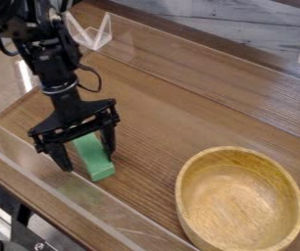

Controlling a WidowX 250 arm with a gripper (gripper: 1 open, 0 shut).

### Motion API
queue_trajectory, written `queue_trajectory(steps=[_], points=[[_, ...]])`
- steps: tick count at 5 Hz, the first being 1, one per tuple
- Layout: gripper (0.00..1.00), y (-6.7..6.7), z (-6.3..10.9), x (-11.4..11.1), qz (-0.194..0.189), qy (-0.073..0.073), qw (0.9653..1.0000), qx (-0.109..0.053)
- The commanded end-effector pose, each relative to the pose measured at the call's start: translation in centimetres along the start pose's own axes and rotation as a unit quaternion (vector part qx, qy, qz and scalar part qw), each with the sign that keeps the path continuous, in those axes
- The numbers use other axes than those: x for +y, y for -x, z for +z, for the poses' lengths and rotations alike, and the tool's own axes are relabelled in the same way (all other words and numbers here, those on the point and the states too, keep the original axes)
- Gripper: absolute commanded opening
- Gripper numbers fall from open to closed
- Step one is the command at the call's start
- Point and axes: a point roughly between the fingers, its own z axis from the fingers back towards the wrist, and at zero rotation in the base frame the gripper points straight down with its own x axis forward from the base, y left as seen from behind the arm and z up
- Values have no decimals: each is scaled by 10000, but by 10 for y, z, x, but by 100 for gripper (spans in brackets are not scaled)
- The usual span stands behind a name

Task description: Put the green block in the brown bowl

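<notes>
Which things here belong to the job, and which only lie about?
For the job:
- green block, lying on the table
- brown bowl, empty
- gripper, fingers open on either side of the block

Just there:
- wooden table
- clear wall along the near edge

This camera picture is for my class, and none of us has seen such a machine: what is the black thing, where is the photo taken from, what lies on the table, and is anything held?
The black thing is a robot arm ending in a gripper, a two-fingered claw pointing down. The one picture is taken from above and to one side of a wooden table edged by clear plastic walls. On the table lie a green block, and to its right a round brown bowl of pale wood with nothing in it. The claw's fingers are spread open on either side of the block's upper end. Nothing is held yet; the block lies flat on the wood.
</notes>
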Motion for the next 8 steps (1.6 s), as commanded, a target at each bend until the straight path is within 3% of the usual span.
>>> queue_trajectory(steps=[1, 2, 3, 8], points=[[100, -10, 7, -9, -23, 135, 9997, -203], [100, -11, 6, -11, -11, 133, 9997, -193], [0, -11, 4, -12, -7, 124, 9998, -176], [0, 2, 32, -14, -413, -197, 9989, 61]])
